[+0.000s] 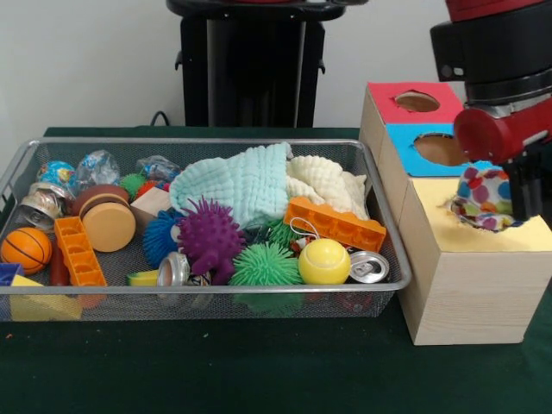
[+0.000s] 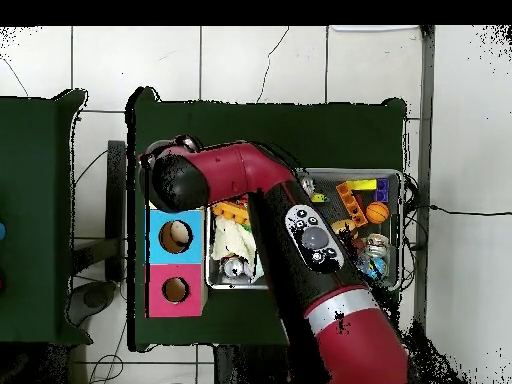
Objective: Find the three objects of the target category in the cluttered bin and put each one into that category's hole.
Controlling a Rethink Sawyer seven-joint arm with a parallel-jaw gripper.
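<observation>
The arm [image 1: 500,78] reaches down over the yellow-topped box [image 1: 470,285], and one of the three objects [image 1: 485,197], a soft white piece with coloured patches, sits directly beneath and beside the gripper [image 1: 523,194], half sunk into the hole [image 1: 483,220]. Whether the gripper is gripping the piece or has let go, I cannot tell (the black end of the arm hides the contact, and the overhead view shows only the arm's red elbow [image 2: 190,180] above the box).

The piece looks only partly through, bunched against the rough edge. My worry is that the fabric snags on that ragged rim and hangs there, or that it clings to the gripper and gets drawn back out when the arm lifts.

Off to the side of the gripper lies the bin [image 1: 207,143], packed with spiky balls, cans and two plain towels [image 1: 246,185] which may be covering any remaining patterned pieces.
</observation>
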